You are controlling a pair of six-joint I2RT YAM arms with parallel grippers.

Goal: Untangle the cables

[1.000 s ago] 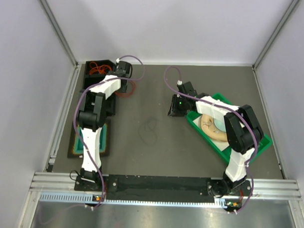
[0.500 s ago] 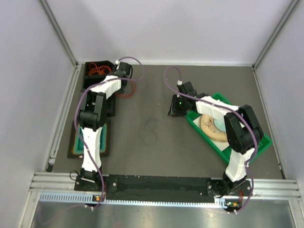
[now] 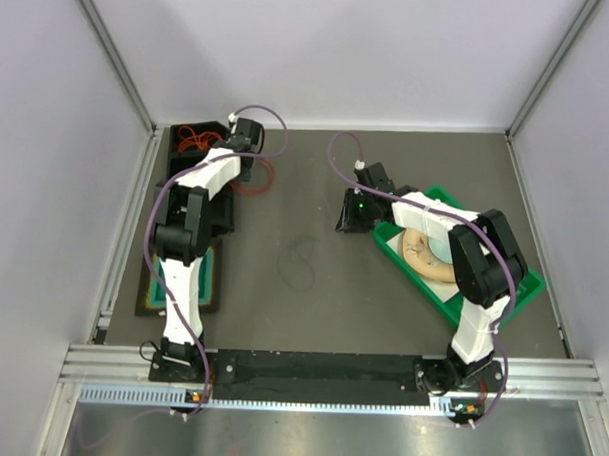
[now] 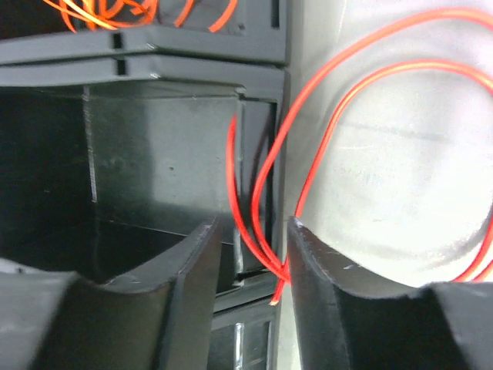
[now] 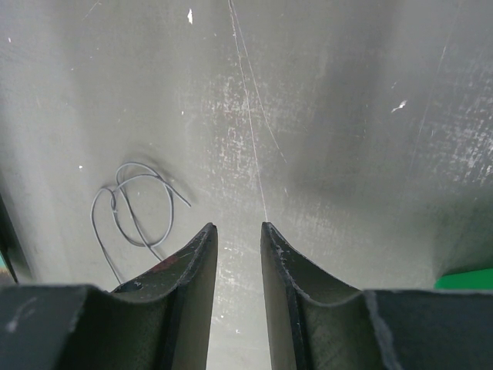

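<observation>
Left claw (image 4: 254, 225) sits at the black bin (image 4: 154, 154) corner edge, fingers part open, with the orange cable (image 4: 232, 166) running loose between them, not pinched. Right claw (image 5: 239, 227) hovers over the worktop (image 5: 347, 154), narrowly open and empty. The dark cable (image 5: 132, 206) lies to its left with open room around it.

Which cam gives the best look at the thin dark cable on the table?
Right wrist: the dark cable is close and sharp there, with its overlapping loops and loose ends easy to trace. Top external shows it whole, but only as a small, faint squiggle. Left wrist doesn't show it at all.
</observation>
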